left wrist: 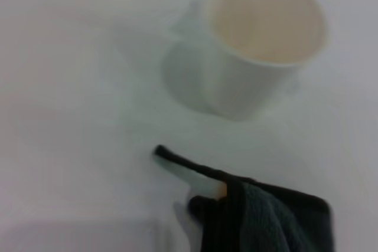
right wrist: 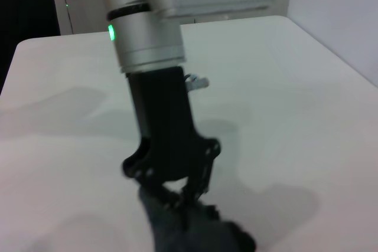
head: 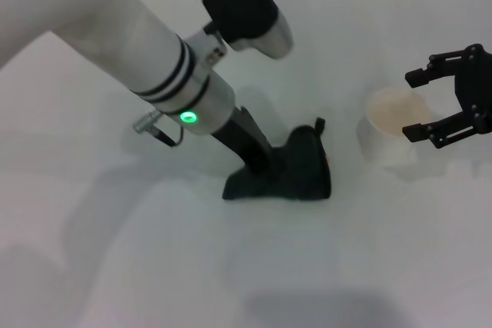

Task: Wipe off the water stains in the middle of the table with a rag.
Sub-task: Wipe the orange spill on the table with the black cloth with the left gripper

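Now the tabletop (head: 115, 251) is stretching out wide, plain and white, smooth and matte, soft grey shadows pooling across it; in the right wrist view a pale wall and a slatted white panel are showing beyond its far edge, with a dark opening off to one side. Near the middle the rag (head: 296, 170) is lying bunched, a soft dark cloth, wrinkled and towelling-like in the left wrist view (left wrist: 277, 222), one pointed corner poking up at its far end. The left hand (head: 257, 165) is pressing down onto that rag, its black fingers (right wrist: 195, 184) narrowed into the folds and gripping the cloth; behind it a silver wrist ring is glowing with a green light. A small orange bit of the rag itself (left wrist: 220, 191), like a tag, is peeking out right at the rag's edge. Near the rag, on the robot's right, a white translucent cup (head: 392, 124) is standing upright, round, thin-walled, a faint orange tint inside. The right hand (head: 444, 101) is hovering just beside the cup, black angular fingers spread wide, holding nothing.
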Robot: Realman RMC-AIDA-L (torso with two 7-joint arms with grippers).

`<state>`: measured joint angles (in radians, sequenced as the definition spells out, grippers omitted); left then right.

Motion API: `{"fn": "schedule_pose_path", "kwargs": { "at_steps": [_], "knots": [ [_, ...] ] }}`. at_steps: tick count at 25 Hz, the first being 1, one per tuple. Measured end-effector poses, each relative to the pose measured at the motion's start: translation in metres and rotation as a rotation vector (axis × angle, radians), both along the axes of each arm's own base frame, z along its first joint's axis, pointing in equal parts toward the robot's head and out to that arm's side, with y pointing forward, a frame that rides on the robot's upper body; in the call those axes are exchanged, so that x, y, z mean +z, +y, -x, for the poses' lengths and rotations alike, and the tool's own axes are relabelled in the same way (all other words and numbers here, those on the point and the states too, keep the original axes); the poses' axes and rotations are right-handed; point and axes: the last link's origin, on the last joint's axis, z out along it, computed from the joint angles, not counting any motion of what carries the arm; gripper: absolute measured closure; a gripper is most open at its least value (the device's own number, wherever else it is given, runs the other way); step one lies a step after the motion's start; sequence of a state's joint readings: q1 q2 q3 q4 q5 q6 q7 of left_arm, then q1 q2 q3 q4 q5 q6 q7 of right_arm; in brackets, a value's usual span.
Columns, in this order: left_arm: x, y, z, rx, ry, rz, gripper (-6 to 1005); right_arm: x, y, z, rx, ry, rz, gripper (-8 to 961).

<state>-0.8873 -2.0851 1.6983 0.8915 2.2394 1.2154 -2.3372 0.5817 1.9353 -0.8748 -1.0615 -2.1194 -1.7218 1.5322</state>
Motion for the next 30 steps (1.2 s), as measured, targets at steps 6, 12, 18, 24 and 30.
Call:
{"fn": "schedule_pose_path", "kwargs": {
  "at_steps": [6,12,18,24,30],
  "knots": [
    [0.017,0.023,0.008,0.051,-0.033,-0.121,924,-0.004,0.001,0.004,0.010,0.000,0.009,78],
    [0.018,0.039,0.014,0.073,-0.020,-0.198,924,-0.008,0.001,0.006,0.017,-0.006,0.020,78],
    [0.006,0.038,0.008,0.050,0.003,-0.172,923,-0.011,0.002,0.007,0.020,0.000,0.031,78],
    [-0.007,0.021,-0.001,0.003,0.020,-0.075,923,-0.012,0.003,0.007,0.020,0.001,0.030,78],
    [-0.010,0.006,-0.007,-0.003,-0.013,0.033,923,-0.012,0.003,0.007,0.022,0.000,0.026,78]
  ]
}}
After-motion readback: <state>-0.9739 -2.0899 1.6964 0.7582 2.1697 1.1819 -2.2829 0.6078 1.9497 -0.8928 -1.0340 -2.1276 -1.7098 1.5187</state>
